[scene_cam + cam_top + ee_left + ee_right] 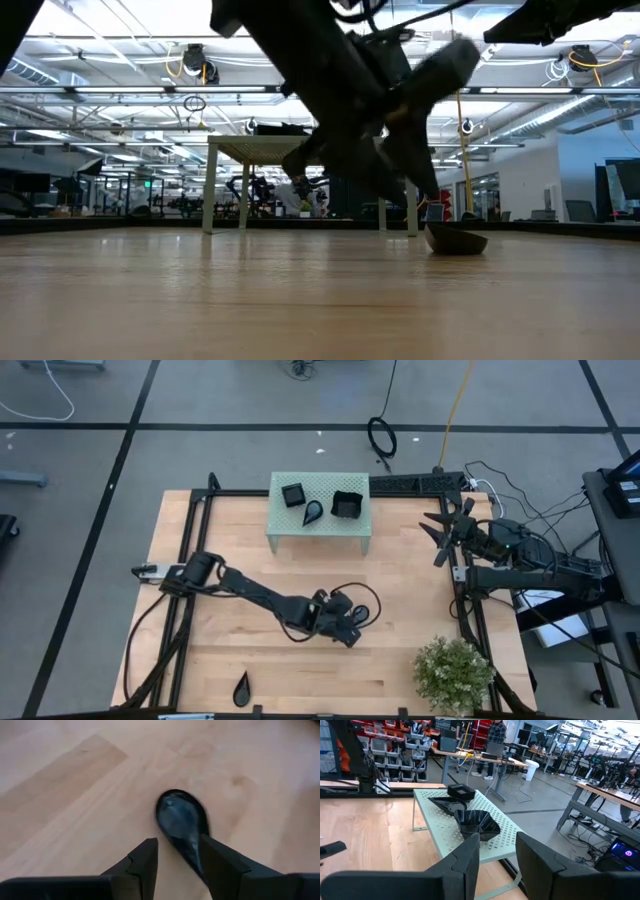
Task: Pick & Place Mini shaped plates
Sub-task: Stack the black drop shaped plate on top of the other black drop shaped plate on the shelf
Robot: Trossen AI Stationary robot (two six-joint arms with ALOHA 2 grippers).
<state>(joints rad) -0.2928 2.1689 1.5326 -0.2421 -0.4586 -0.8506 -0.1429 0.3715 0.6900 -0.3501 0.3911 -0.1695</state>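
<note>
A glossy black teardrop plate [181,817] lies flat on the wooden table; in the low view it shows as a dark dish [456,240]. My left gripper [177,845] hangs open just above it near the table's middle [348,632], one finger on each side of the plate's narrow end, clear of the wood. Another teardrop plate [242,687] lies by the near edge. A square plate [293,493], a teardrop plate [313,512] and a wavy-edged plate [347,505] rest on the pale green stand [320,530]. My right gripper [437,532] waits open at the right edge.
The perforated stand [440,827] is at the table's far middle, on legs. A potted plant [455,675] stands at the near right corner. A black frame [190,530] runs along the table's edges. Bare wood lies left of and in front of the left gripper.
</note>
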